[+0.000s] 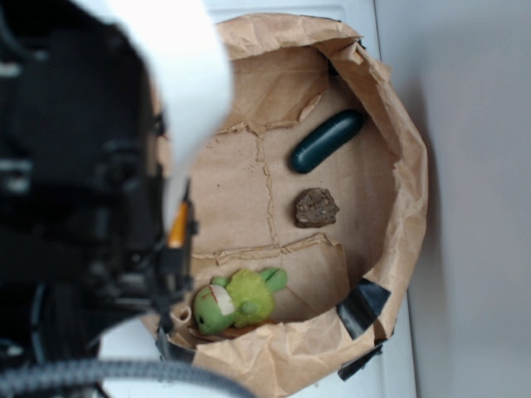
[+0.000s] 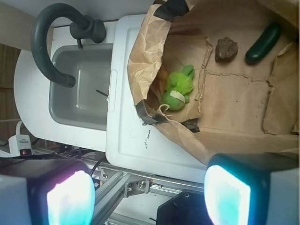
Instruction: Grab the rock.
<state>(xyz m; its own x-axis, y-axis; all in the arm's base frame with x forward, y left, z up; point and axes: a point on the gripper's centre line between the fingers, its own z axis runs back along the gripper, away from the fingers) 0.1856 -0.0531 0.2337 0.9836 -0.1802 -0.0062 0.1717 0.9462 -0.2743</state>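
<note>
The rock (image 1: 316, 207) is a small, rough lump, brown-grey and speckled, with an irregular angular outline. It lies on the flat floor of a crumpled brown paper bag (image 1: 406, 157) whose sides are folded down into a raised rim, patched with black tape at the edge. In the exterior view it sits towards the right side of the bag floor, between a smooth dark green oblong object (image 1: 326, 141) above it and a green plush toy (image 1: 238, 298) at the lower left. It touches neither; the oblong is near, the toy further off. In the wrist view the rock (image 2: 226, 48) appears near the top, just beside the oblong (image 2: 264, 43), with the plush toy (image 2: 178, 87) lower and to the left.

No brand, label or legible writing shows on any of these; a few dark scribbled marks on the white surface (image 2: 136, 140) beside the bag cannot be read.

The gripper (image 2: 147, 197) hangs well apart from the rock. Its two fingers (image 2: 70, 199) fill the bottom corners of the wrist view, glowing pale cyan, spread wide with clear space between them. They hold nothing and touch nothing. Beyond the bag, a grey sink basin (image 2: 79, 84) with a dark curved faucet (image 2: 49, 37) sits at the left.
</note>
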